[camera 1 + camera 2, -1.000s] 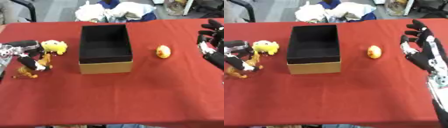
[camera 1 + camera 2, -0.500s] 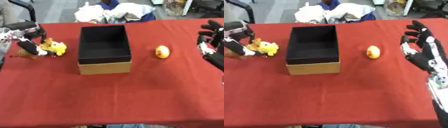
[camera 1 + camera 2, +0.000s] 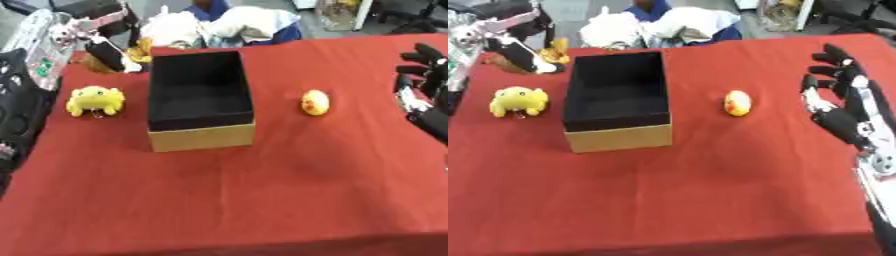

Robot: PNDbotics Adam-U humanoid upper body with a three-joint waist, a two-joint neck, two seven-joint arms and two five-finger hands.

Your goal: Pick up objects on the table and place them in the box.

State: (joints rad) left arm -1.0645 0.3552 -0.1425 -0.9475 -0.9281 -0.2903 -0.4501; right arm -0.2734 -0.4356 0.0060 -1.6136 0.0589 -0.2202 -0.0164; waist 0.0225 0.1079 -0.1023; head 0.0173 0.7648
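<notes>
An open cardboard box [image 3: 201, 136] with a black inside stands mid-table. To its left a yellow plush [image 3: 94, 100] lies on the red cloth. A yellow egg-shaped toy [image 3: 315, 102] lies to the right of the box. At the far left corner my left hand [image 3: 77, 26] is shut on an orange toy figure [image 3: 109, 55], held above the table beside the box's far left corner. My right hand [image 3: 843, 107] hovers open at the right edge, fingers spread, apart from the egg toy.
A heap of white and blue cloth [image 3: 227, 25] lies behind the table's far edge. My black left arm [image 3: 17, 110] runs along the left side. The red tablecloth [image 3: 262, 200] stretches in front of the box.
My left hand has lifted the toy figure off the cloth and carried it away from me and rightward, to the box's far left corner. The plush, egg toy and right hand stayed put.
</notes>
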